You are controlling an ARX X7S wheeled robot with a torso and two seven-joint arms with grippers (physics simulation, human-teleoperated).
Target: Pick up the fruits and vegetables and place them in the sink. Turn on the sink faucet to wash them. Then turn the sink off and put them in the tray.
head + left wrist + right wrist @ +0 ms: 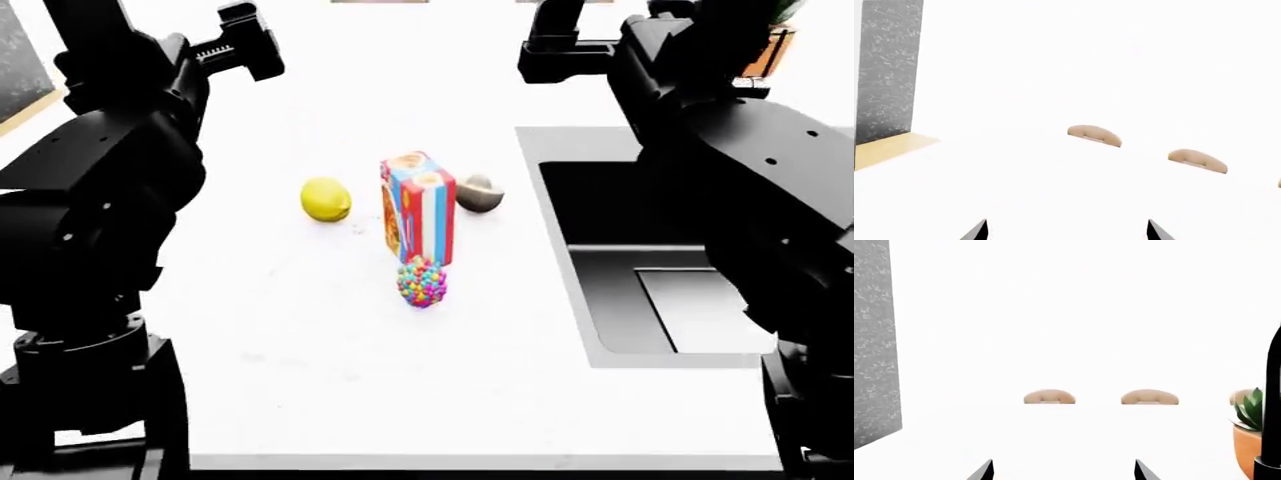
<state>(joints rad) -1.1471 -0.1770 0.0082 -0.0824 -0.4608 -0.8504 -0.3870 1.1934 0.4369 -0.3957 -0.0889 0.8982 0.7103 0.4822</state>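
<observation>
Both grippers are hanging open, seemingly empty; lemon (326, 199) and avocado (479, 193) are awaiting pickup; reach needed first.

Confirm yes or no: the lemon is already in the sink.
No: in the head view the lemon lies on the white counter, left of the striped box, outside the sink.

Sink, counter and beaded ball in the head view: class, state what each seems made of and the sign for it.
Sink: looks like matte black composite or coated metal; dull and glare-free. Counter: smooth white, perhaps laminate or stone; even, seamless surface. Beaded ball: many small coloured beads, probably plastic; bright, slightly glossy.
</observation>
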